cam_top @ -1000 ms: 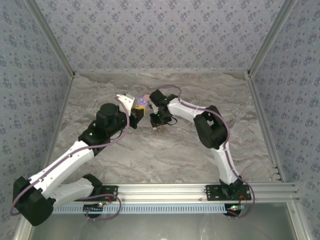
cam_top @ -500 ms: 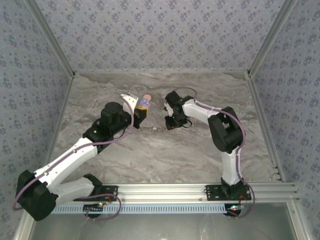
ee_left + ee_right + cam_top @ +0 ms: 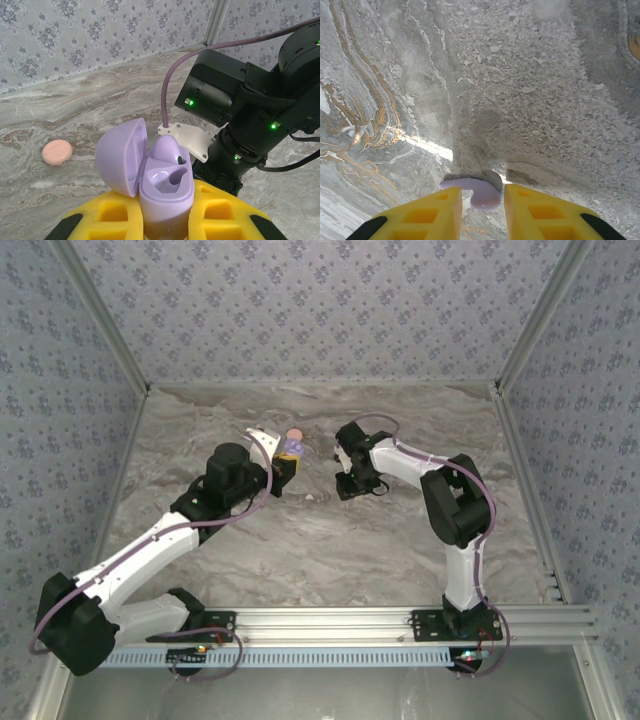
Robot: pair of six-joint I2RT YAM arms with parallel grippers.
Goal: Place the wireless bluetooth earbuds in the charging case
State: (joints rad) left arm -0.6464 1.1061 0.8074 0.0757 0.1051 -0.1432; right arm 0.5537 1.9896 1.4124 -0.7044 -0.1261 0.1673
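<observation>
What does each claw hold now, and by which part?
Left claw holds the open lilac charging case by its lower body. Right claw straddles a lilac earbud; grip unclear.

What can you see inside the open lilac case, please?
One lilac earbud sits in the case; the other socket looks empty. The yellow fingers cover its base.

top view looks down from behind, sharing the charging case (image 3: 165,185) with left wrist.
</observation>
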